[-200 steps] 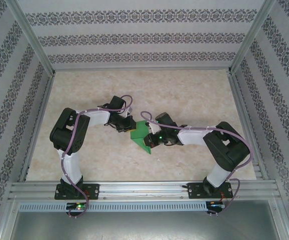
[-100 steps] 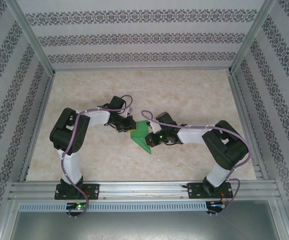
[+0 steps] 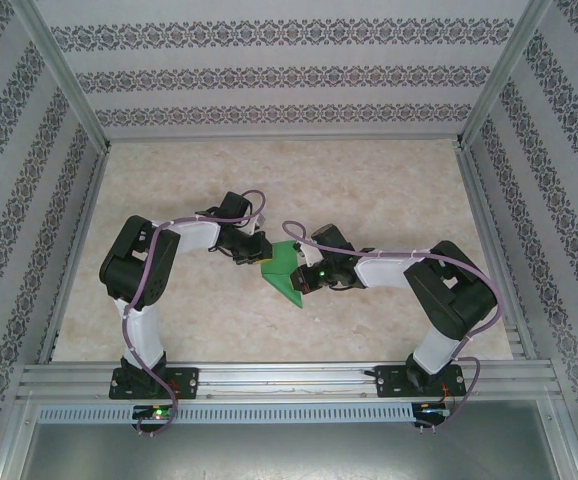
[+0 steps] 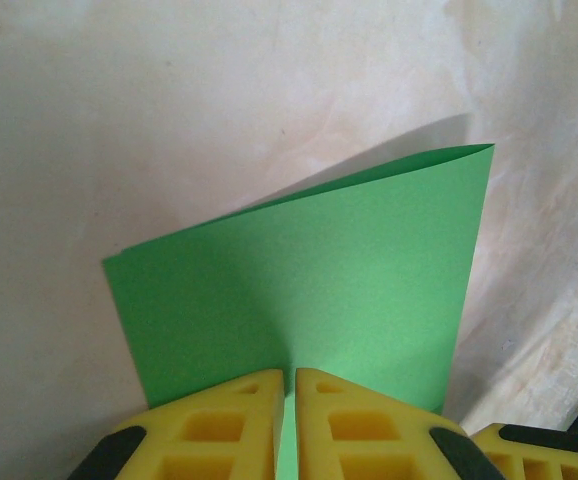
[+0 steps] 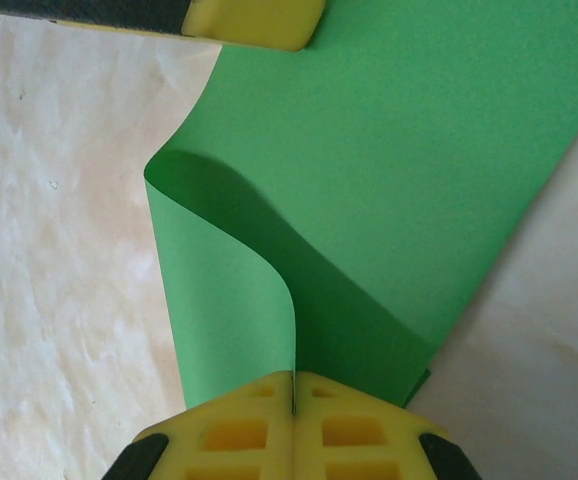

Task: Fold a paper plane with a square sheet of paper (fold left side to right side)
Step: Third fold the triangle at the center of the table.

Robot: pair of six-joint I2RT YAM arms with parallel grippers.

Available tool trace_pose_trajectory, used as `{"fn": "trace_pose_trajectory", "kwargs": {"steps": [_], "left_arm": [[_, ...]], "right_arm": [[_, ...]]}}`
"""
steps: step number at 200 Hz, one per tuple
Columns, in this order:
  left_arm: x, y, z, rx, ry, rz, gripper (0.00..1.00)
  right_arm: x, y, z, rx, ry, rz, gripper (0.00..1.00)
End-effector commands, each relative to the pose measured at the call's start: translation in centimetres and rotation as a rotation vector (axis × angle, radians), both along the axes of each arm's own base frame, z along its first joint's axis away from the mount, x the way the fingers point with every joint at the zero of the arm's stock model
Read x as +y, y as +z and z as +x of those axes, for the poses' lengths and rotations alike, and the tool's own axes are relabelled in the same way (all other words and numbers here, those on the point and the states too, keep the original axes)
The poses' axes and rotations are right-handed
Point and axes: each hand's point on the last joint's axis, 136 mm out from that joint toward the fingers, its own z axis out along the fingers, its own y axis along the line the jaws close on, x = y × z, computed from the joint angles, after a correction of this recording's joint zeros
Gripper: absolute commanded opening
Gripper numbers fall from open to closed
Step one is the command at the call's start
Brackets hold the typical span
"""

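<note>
So, we see both arms elbows-out, forearms reaching inward over counter (image 3: 369, 190); left hand (image 4: 290, 385) clamped on green sheet of paper (image 3: 281, 268), right hand (image 5: 294, 385) pinching its curled edge. Sheet mid-counter, between hands, folded over.

Pale beige, marble-veined surface (image 3: 389, 190), framed by metal rails (image 3: 289, 372) along the left, right and near edges. Bears the square sheet of paper (image 3: 281, 272) near the middle, a little toward the near edge: bright green, folded over, partly raised, shadow falling just beside it.
</note>
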Motion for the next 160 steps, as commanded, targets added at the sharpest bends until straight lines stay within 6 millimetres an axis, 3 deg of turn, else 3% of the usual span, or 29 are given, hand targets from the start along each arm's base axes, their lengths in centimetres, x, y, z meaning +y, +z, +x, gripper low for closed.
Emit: {"fn": "trace_pose_trajectory", "kwargs": {"steps": [1, 160], "left_arm": [[1.32, -2.84, -2.12, 0.082, -0.012, 0.117, 0.13], [1.52, -3.02, -2.3, 0.087, -0.009, 0.125, 0.13]], "right_arm": [[-0.44, 0.52, 0.54, -0.02, -0.016, -0.006, 0.0], [-0.63, 0.1, 0.77, -0.019, -0.019, -0.033, 0.0]]}}
